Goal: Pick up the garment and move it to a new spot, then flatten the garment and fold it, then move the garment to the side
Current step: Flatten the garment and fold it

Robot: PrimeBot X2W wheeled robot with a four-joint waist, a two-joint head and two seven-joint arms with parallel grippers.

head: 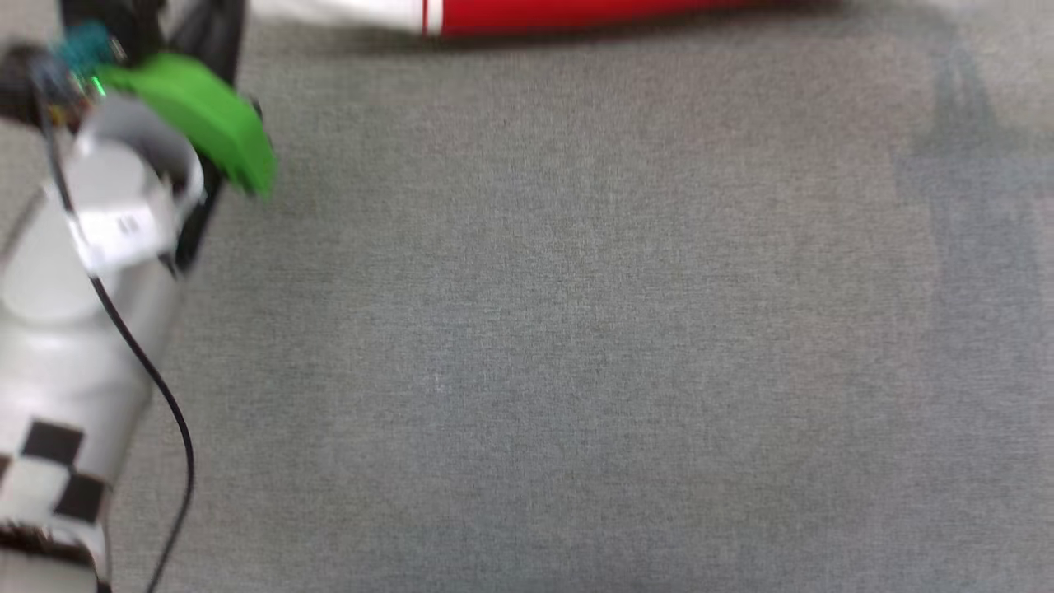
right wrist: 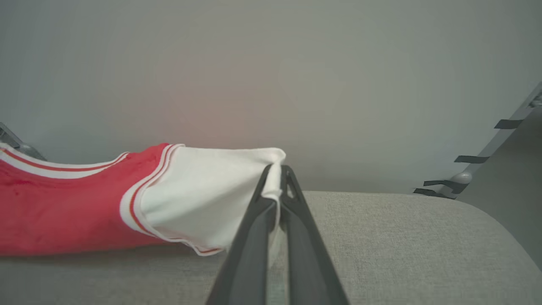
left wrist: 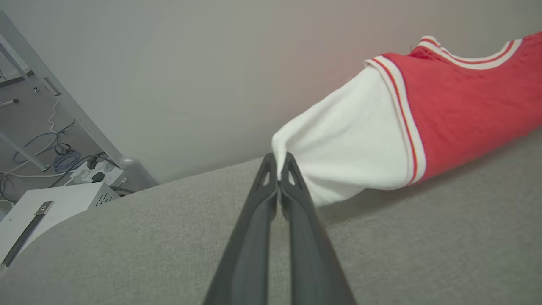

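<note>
- The left gripper [left wrist: 278, 169] has its jaws closed on the tip of one white sleeve [left wrist: 347, 148] of the garment [left wrist: 457, 114].
- The right gripper [right wrist: 276, 171] is likewise clamped on the other white sleeve [right wrist: 203, 195], with a fold of cloth pinched between its fingers.
- The garment spans the 2 grippers, sleeve to sleeve, at the far edge of the grey surface [head: 576, 329]. In the head view it is a red and white strip along the top edge.
- Key relation: the long axis runs from one gripper straight to the other, across the robot's front. The red body lies to the inside of each gripper, and neither arm is nearer, as each holds 1 end.
- A shadow lies under the cloth; I cannot tell whether its lower edge touches the surface.
- Judgement: this is the carry to a new spot. The coming move calls for both arms to travel together, keeping the span taut, so the garment lands flat with no bunching in the middle.
</note>
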